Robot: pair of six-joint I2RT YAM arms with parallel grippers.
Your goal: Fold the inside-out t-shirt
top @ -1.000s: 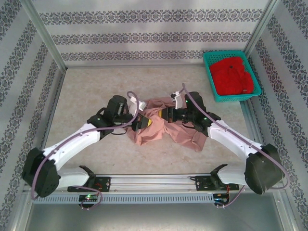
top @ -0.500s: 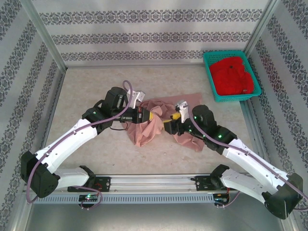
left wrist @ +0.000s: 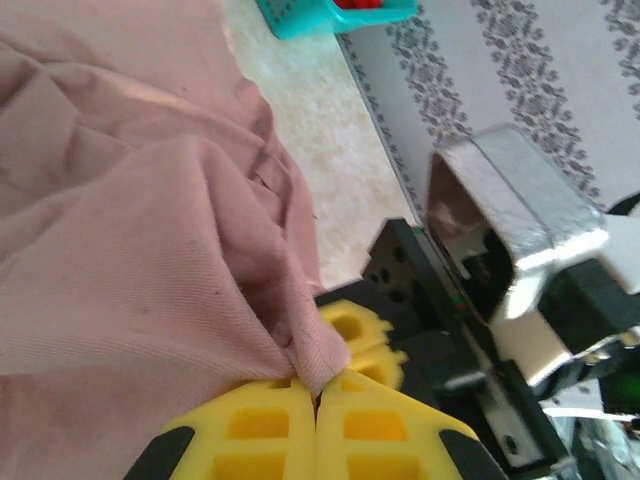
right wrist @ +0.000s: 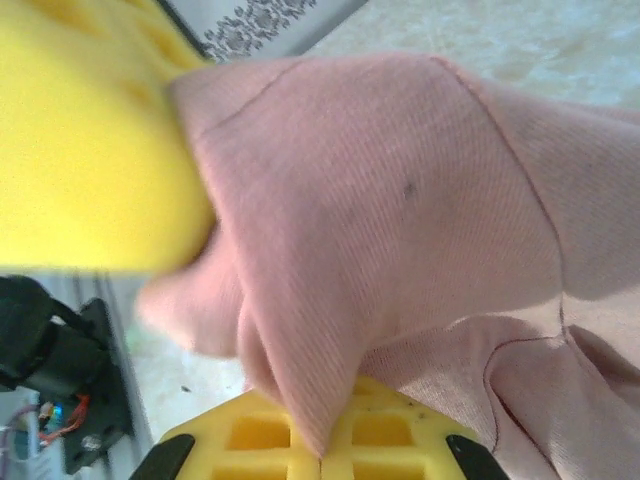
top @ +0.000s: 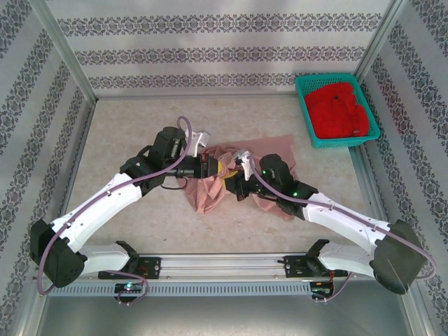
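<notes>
Currently: Both Grippers Clamped on the T-Shirt

The table [top: 119, 126] carries all items. The inside-out t-shirt [top: 207, 197] lies bunched well left of the teal basket [top: 348, 143] and nearer the arm bases than the basket. A red garment [top: 339, 112] lies inside the basket. The left gripper [left wrist: 316, 400] pinches a fold of the t-shirt between its closed yellow fingers, on the side away from the basket. The right gripper [right wrist: 320, 455] is likewise clamped on a fold, on the basket side.
</notes>
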